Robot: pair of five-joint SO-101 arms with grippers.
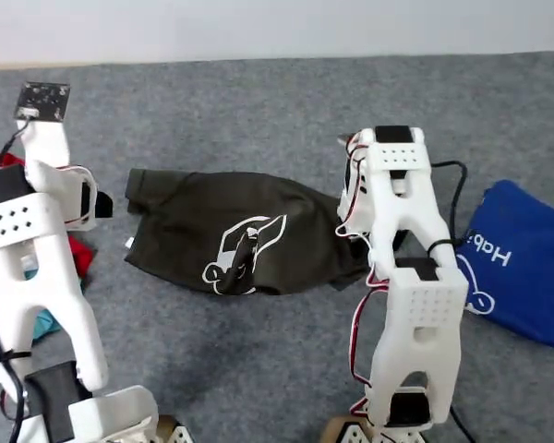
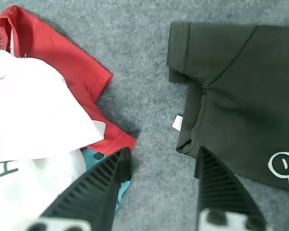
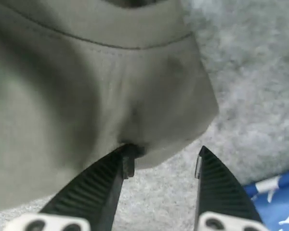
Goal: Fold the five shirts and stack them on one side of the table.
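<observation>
Shirts on the counter: five. One dark shirt, one blue shirt, one red shirt, one white shirt, one teal shirt. Claws: two, the left claw and the right claw.

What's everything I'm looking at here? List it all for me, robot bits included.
dark olive shirt: 1, dark olive with a white print, spread out mid-table.
blue shirt: 1, blue, at the table's right side.
white shirt: 1, white, at the left side, on top of two others.
red shirt: 1, red, under the white shirt.
teal shirt: 1, teal, peeking out below both.
table: 1, grey, fuzzy surface.
left arm: 1, white, over the left shirts.
right arm: 1, white, between the dark olive and blue shirts.
left end effector: 1, black, open, over bare table.
right end effector: 1, black, open, at the dark olive shirt's edge.
</observation>
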